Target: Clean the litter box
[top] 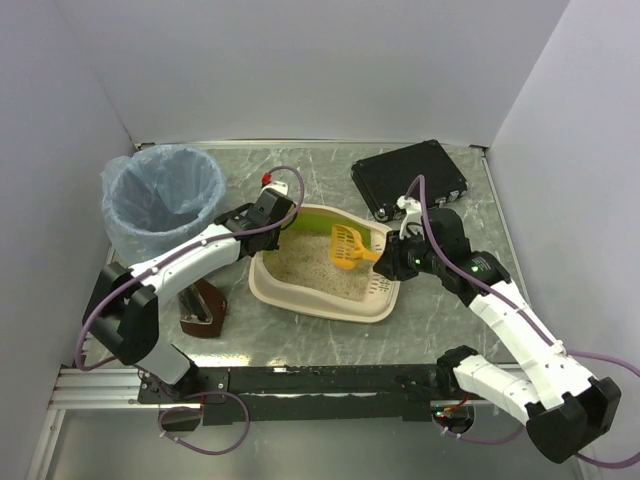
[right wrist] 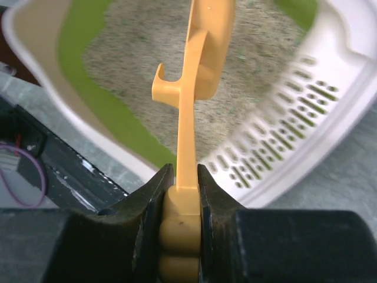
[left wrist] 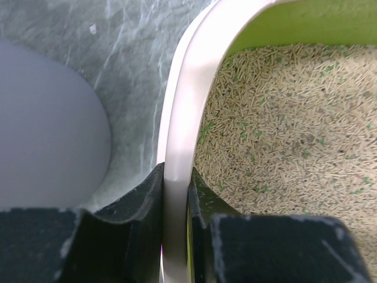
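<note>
The beige litter box with a lime-green inner wall, a slotted grille end and sandy granules sits mid-table. My left gripper is shut on its far left rim, one jaw outside and one inside over the granules. My right gripper is shut on the handle of a yellow slotted scoop and holds it above the granules, tilted. In the right wrist view the scoop reaches out from the jaws over the litter box, with the grille to its right.
A round bin with a blue bag stands at the far left, close to my left arm. A black case lies at the back right. A dark brown object stands near the left arm's base.
</note>
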Available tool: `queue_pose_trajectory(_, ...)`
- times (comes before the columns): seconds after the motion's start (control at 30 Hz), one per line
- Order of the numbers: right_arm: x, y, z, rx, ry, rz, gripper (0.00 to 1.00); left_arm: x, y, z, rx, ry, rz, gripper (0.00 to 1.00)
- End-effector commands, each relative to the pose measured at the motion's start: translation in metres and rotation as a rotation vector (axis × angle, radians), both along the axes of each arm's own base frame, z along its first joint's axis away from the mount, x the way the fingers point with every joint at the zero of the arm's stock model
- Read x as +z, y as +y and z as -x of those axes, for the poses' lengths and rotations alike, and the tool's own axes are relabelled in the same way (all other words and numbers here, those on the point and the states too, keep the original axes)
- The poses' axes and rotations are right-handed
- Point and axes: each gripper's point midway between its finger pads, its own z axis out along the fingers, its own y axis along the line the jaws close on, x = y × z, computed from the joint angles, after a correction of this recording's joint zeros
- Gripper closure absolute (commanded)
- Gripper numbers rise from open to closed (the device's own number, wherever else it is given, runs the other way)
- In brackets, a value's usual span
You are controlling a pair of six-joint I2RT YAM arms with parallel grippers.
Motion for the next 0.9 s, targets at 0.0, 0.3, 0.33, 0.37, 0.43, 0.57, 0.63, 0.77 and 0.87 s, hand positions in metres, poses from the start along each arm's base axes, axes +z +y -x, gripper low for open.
queue_pose_trajectory(0.0,0.003,0.023,-0.009,0.076,-0.015,-0.098,0.98,0.048,-0.023,-0.047,0.037,-0.203,0.151,0.99)
queue_pose_trajectory(0.3,-0.032,0.053,-0.023,0.136,0.241,-0.239,0.73,0.031,-0.021,-0.038,0.05,-0.125,0.152,0.73)
queue_pose_trajectory(0.33,-0.037,0.05,-0.026,0.118,0.256,-0.231,0.69,0.035,-0.02,-0.036,0.054,-0.131,0.156,0.71)
queue_pose_trajectory(0.37,-0.039,0.046,-0.029,0.094,0.253,-0.223,0.65,0.036,-0.019,-0.034,0.057,-0.127,0.157,0.57)
queue_pose_trajectory(0.43,-0.038,0.034,-0.036,0.036,0.221,-0.166,0.15,0.042,-0.017,-0.031,0.057,-0.132,0.164,0.42)
queue_pose_trajectory(0.57,-0.023,0.011,-0.047,-0.045,0.116,-0.064,0.0,0.058,-0.017,-0.025,0.051,-0.15,0.203,0.14)
queue_pose_trajectory(0.63,-0.008,0.004,-0.051,-0.085,0.049,-0.048,0.0,0.074,-0.017,-0.021,0.043,-0.177,0.231,0.05)
queue_pose_trajectory(0.77,0.016,-0.026,-0.063,-0.247,-0.082,0.009,0.0,0.106,-0.029,-0.011,-0.012,-0.243,0.297,0.01)
queue_pose_trajectory(0.87,0.033,-0.066,-0.072,-0.472,-0.193,0.073,0.0,0.136,-0.037,-0.001,-0.052,-0.29,0.37,0.01)
